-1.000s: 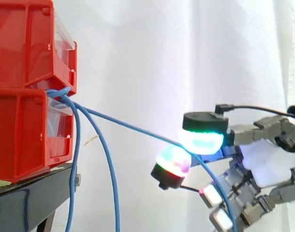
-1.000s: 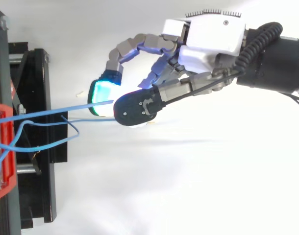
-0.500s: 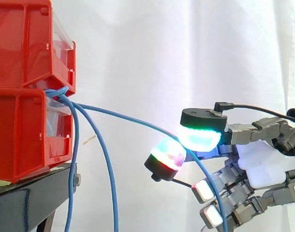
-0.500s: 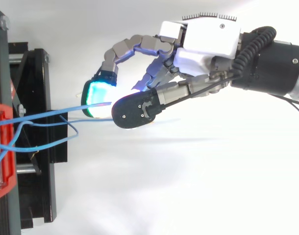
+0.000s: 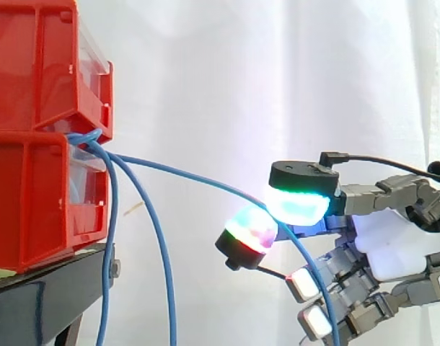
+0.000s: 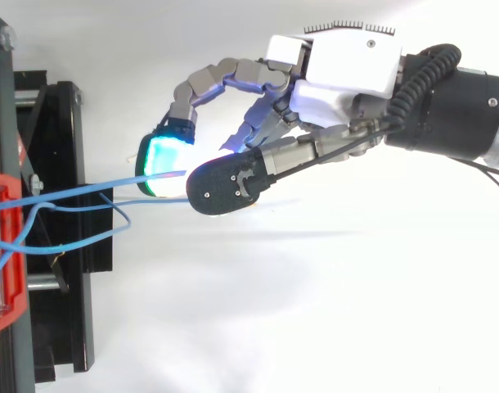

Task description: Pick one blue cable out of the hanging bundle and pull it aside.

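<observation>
Multi-fingered robot hand (image 6: 348,70) is pinching one thin blue cable (image 5: 184,173) between two curled, glowing fingertips (image 5: 299,205). The cable is slanting from the stacked red plastic bins (image 5: 32,202) out to the pinch in front of the white curtain (image 5: 278,72), then drooping below it. The hanging bundle of blue cables (image 5: 110,238) is dangling just beside the black metal stand (image 5: 40,303), well apart from the hand.

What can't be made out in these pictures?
- Side view: lower ends of the hanging cables, cut off by the bottom edge.
- Side view: where the cables start, hidden between the red bins.
- Top view: the pulled cable past the hand, covered by it.
</observation>
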Action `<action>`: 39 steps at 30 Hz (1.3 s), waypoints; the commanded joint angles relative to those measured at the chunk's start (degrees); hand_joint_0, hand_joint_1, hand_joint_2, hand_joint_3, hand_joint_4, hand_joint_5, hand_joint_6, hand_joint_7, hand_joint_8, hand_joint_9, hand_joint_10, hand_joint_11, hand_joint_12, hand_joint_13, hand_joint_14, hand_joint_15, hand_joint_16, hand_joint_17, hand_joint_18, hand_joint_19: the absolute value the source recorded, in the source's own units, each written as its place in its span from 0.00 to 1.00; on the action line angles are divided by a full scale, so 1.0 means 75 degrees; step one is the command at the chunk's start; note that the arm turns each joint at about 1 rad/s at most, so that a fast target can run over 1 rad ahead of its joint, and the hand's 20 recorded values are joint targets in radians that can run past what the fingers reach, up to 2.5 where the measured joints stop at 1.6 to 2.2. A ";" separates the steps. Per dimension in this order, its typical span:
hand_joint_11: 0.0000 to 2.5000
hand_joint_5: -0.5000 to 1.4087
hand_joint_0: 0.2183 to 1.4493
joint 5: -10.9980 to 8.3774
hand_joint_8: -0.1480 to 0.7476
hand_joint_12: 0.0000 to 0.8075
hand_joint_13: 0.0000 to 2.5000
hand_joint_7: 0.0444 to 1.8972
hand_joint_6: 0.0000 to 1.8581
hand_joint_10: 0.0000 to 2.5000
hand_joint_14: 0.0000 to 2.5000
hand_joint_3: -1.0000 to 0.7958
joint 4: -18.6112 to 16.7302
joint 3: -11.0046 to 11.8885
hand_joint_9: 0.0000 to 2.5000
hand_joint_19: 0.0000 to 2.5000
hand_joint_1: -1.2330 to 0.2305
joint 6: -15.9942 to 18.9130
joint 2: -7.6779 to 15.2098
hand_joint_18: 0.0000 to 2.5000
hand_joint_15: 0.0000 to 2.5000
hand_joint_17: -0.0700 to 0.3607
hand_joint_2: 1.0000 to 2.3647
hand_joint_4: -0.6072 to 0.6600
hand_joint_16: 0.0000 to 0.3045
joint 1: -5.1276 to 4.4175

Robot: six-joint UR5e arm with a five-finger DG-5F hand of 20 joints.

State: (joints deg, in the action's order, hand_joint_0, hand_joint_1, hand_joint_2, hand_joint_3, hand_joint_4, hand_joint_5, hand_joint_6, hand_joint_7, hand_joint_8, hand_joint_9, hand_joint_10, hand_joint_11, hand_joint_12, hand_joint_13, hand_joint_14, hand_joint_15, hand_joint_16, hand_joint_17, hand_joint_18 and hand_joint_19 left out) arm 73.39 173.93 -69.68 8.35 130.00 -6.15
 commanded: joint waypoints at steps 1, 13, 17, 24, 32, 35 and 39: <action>0.18 0.25 0.27 0.0000 0.46 0.48 0.37 0.51 0.46 0.01 0.01 0.44 0.0000 -0.0002 0.44 0.16 0.35 0.0000 -0.0001 0.25 0.22 0.50 0.14 0.30 0.21 0.0000; 0.18 0.25 0.27 0.0000 0.46 0.49 0.37 0.50 0.46 0.01 0.01 0.44 0.0000 -0.0002 0.44 0.16 0.35 0.0000 0.0011 0.25 0.21 0.50 0.14 0.30 0.21 0.0000; 0.18 0.25 0.27 0.0000 0.46 0.48 0.37 0.51 0.46 0.01 0.01 0.44 0.0000 -0.0002 0.44 0.16 0.35 0.0000 -0.0001 0.25 0.22 0.50 0.14 0.30 0.21 0.0000; 0.18 0.25 0.27 0.0000 0.46 0.48 0.37 0.51 0.46 0.01 0.01 0.44 0.0000 -0.0002 0.44 0.16 0.35 0.0000 -0.0001 0.25 0.21 0.50 0.13 0.30 0.21 0.0000; 0.19 0.25 0.28 0.0000 0.46 0.48 0.37 0.51 0.46 0.01 0.01 0.44 0.0000 -0.0002 0.45 0.16 0.35 0.0000 -0.0001 0.26 0.22 0.50 0.13 0.30 0.21 0.0000; 0.19 0.25 0.28 0.0000 0.46 0.48 0.38 0.51 0.46 0.01 0.01 0.44 0.0000 -0.0002 0.45 0.16 0.35 0.0000 -0.0001 0.26 0.21 0.50 0.13 0.30 0.21 0.0000; 0.19 0.25 0.28 0.0000 0.46 0.48 0.38 0.51 0.46 0.01 0.01 0.44 0.0000 -0.0002 0.45 0.16 0.35 0.0000 -0.0001 0.26 0.22 0.50 0.13 0.30 0.21 0.0000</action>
State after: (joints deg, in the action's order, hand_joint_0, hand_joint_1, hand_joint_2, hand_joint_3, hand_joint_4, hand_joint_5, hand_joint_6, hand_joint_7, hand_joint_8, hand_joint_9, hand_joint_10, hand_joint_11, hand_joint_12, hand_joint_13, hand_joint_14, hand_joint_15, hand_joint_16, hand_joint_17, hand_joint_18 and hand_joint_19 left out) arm 73.39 173.93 -69.70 8.35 129.99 -6.15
